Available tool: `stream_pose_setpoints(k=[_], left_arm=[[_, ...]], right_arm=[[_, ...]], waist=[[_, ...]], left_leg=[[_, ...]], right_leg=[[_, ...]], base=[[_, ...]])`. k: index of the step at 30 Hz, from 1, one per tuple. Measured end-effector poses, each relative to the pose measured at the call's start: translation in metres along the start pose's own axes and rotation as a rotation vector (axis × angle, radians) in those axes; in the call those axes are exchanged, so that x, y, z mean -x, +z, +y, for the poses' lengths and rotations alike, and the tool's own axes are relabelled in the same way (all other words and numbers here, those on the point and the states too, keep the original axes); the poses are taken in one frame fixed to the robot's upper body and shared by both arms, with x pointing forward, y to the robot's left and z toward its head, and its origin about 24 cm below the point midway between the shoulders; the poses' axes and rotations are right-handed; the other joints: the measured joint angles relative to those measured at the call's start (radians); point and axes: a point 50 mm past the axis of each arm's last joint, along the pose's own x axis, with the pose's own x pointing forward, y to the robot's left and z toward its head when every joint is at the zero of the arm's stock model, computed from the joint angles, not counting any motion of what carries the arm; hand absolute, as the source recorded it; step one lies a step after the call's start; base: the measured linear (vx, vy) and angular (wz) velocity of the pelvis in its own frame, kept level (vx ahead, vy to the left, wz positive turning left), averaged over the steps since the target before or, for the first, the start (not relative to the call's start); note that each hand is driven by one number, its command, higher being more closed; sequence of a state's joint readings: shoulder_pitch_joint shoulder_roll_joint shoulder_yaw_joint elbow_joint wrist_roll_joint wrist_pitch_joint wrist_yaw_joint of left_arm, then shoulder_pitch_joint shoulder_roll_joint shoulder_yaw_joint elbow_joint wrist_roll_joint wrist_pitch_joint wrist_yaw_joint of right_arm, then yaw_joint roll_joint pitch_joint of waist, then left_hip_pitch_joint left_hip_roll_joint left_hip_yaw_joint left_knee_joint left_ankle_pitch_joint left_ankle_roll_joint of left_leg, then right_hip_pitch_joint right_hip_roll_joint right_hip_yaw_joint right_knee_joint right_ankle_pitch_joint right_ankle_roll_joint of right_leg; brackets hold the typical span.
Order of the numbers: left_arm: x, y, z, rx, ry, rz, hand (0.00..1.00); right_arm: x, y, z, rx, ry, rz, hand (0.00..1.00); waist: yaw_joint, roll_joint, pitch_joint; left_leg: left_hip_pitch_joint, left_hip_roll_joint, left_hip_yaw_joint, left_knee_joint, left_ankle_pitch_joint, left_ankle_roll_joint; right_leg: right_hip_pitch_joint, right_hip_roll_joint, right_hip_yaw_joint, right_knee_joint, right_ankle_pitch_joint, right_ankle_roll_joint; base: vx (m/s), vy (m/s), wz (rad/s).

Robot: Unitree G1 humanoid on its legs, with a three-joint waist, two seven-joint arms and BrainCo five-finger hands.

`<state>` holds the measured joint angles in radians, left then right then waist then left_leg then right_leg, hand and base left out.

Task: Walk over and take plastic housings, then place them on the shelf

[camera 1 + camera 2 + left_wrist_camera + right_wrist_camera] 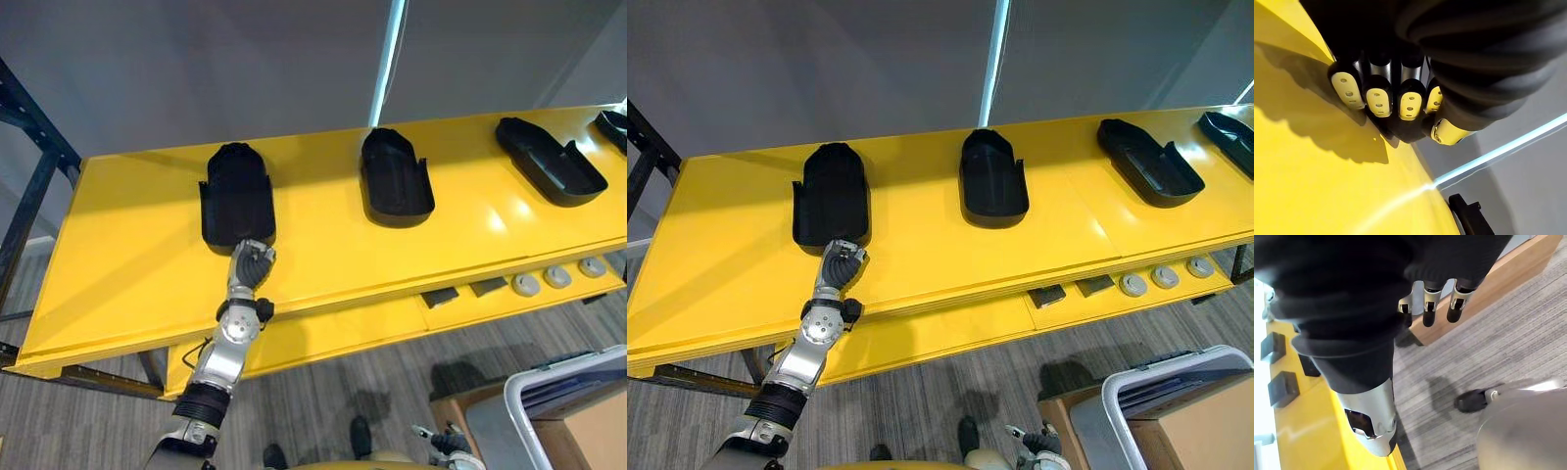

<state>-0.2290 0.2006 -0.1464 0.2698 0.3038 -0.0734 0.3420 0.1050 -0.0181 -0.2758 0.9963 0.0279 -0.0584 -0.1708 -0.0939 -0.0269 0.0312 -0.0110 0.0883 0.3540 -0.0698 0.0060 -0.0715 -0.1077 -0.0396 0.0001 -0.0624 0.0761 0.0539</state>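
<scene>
Left hand clamps the leftmost housing at its near rim, thumb showing in wrist view; right hand hangs slack.

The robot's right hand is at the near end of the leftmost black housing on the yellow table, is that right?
No, it is the left hand at the near end of the leftmost black housing on the yellow table; the left eye view shows it.
</scene>
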Motion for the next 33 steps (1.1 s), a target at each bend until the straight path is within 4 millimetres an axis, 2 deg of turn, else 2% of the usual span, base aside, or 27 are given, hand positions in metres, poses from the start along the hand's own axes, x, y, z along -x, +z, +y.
stream_pose_setpoints(k=[2,4,5,8,10,12,15,17,19,20,21,22,23,25,26,28,31,33], left_arm=[[0.005,0.019,0.007,0.035,0.030,-0.084,1.00],[0.012,0.047,0.019,0.094,0.075,-0.213,1.00],[0.017,0.064,0.032,0.140,0.128,-0.305,1.00],[0.025,0.080,0.065,0.214,0.287,-0.394,1.00],[0.037,0.075,0.096,0.262,0.453,-0.402,1.00],[0.051,0.059,0.122,0.284,0.618,-0.348,1.00],[0.074,0.033,0.146,0.275,0.815,-0.234,1.00],[0.086,0.020,0.152,0.270,0.876,-0.172,1.00],[0.097,0.007,0.151,0.267,0.901,-0.102,1.00],[0.104,-0.011,0.148,0.249,0.914,-0.002,1.00],[0.107,-0.021,0.146,0.239,0.916,0.055,1.00],[0.112,-0.042,0.141,0.218,0.905,0.175,0.00],[0.114,-0.052,0.137,0.209,0.893,0.236,0.00],[0.129,-0.094,0.117,0.173,0.802,0.493,0.00],[0.134,-0.104,0.111,0.171,0.776,0.554,0.00],[0.159,-0.140,0.085,0.167,0.659,0.779,0.00],[0.182,-0.165,0.057,0.189,0.511,0.955,0.00],[0.191,-0.172,0.044,0.209,0.441,1.014,0.00]], right_arm=[[0.000,0.000,-0.001,-0.001,-0.002,0.001,0.00],[0.000,-0.002,-0.002,0.000,-0.007,0.008,0.00],[0.000,-0.004,-0.004,0.003,-0.011,0.015,0.00],[0.000,-0.006,-0.007,-0.009,-0.021,0.024,0.00],[0.000,-0.008,-0.009,-0.014,-0.028,0.035,0.00],[0.001,-0.012,-0.012,-0.021,-0.040,0.047,0.00],[0.002,-0.016,-0.013,-0.018,-0.042,0.055,0.00],[0.003,-0.016,-0.015,-0.018,-0.046,0.047,0.00],[0.003,-0.014,-0.013,-0.010,-0.040,0.034,0.00],[0.004,-0.010,-0.006,-0.008,-0.022,0.018,0.00],[0.004,-0.009,-0.003,-0.001,-0.011,0.009,0.00],[0.005,-0.005,0.005,0.011,0.012,-0.009,0.00],[0.005,-0.003,0.009,0.019,0.025,-0.017,0.00],[0.006,0.003,0.018,0.020,0.050,-0.037,0.00],[0.006,0.003,0.018,0.021,0.050,-0.038,0.00],[0.006,0.008,0.019,0.018,0.050,-0.049,0.00],[0.006,0.012,0.019,0.016,0.050,-0.063,0.00],[0.005,0.013,0.019,0.006,0.046,-0.064,0.00]], waist=[[0.000,0.000,0.000],[0.004,0.000,0.002],[0.012,0.000,0.003],[0.029,0.003,0.011],[0.042,0.006,0.022],[0.060,0.008,0.026],[0.083,0.005,0.027],[0.106,0.003,0.028],[0.114,-0.003,0.027],[0.118,-0.005,0.028],[0.119,-0.006,0.027],[0.121,-0.006,0.027],[0.124,-0.006,0.026],[0.135,-0.007,0.026],[0.136,-0.008,0.025],[0.136,-0.009,0.021],[0.136,-0.012,0.018],[0.136,-0.012,0.018]], left_leg=[[0.000,0.000,-0.003,-0.001,0.000,0.000],[0.000,0.000,-0.012,0.000,0.000,0.000],[0.004,0.001,-0.016,0.000,0.000,0.000],[0.010,0.002,-0.025,0.003,-0.001,0.000],[0.019,0.004,-0.035,0.007,-0.002,0.001],[0.020,0.014,-0.048,0.011,-0.003,0.001],[0.023,0.019,-0.057,0.021,-0.015,0.003],[0.015,0.023,-0.068,0.037,-0.023,0.004],[0.006,0.029,-0.069,0.063,-0.039,0.003],[0.003,0.034,-0.071,0.084,-0.054,0.001],[0.001,0.036,-0.072,0.094,-0.060,-0.001],[-0.004,0.041,-0.074,0.115,-0.076,0.003],[-0.008,0.043,-0.075,0.123,-0.081,0.003],[-0.016,0.051,-0.073,0.152,-0.101,0.003],[-0.016,0.052,-0.073,0.157,-0.105,0.003],[-0.009,0.050,-0.072,0.158,-0.103,-0.004],[-0.001,0.047,-0.066,0.153,-0.103,-0.004],[0.006,0.044,-0.064,0.146,-0.102,-0.004]], right_leg=[[0.002,0.000,-0.003,-0.001,0.000,0.000],[0.010,-0.002,-0.003,-0.006,0.000,0.000],[0.017,-0.001,-0.005,-0.007,-0.001,0.000],[0.029,0.000,-0.010,-0.007,-0.002,0.001],[0.043,0.000,-0.016,-0.001,-0.010,-0.001],[0.050,0.001,-0.028,0.011,-0.022,-0.001],[0.053,0.004,-0.036,0.045,-0.049,-0.005],[0.054,0.003,-0.049,0.055,-0.058,-0.003],[0.057,0.002,-0.058,0.065,-0.065,-0.005],[0.070,0.002,-0.066,0.065,-0.070,-0.007],[0.073,0.002,-0.068,0.066,-0.072,-0.008],[0.077,0.001,-0.072,0.068,-0.077,-0.010],[0.077,0.000,-0.073,0.069,-0.078,-0.010],[0.078,0.001,-0.076,0.078,-0.088,-0.012],[0.079,0.001,-0.077,0.080,-0.091,-0.011],[0.086,-0.002,-0.079,0.081,-0.097,-0.010],[0.085,-0.005,-0.078,0.080,-0.098,-0.009],[0.085,-0.007,-0.078,0.080,-0.099,-0.008]], base=[[0.00,-0.007,0.03],[0.01,-0.012,0.12],[0.00,-0.014,0.10],[-0.02,-0.020,0.11],[-0.04,-0.021,0.14],[-0.03,-0.031,0.17],[-0.01,-0.020,0.15],[0.02,-0.013,0.17],[0.03,-0.005,0.15],[0.03,-0.005,0.11],[0.04,-0.005,0.11],[0.02,0.001,0.04],[0.03,0.001,0.02],[0.03,-0.004,-0.01],[0.05,-0.004,0.01],[0.07,0.006,0.00],[0.06,0.018,-0.04],[0.04,0.014,-0.04]])
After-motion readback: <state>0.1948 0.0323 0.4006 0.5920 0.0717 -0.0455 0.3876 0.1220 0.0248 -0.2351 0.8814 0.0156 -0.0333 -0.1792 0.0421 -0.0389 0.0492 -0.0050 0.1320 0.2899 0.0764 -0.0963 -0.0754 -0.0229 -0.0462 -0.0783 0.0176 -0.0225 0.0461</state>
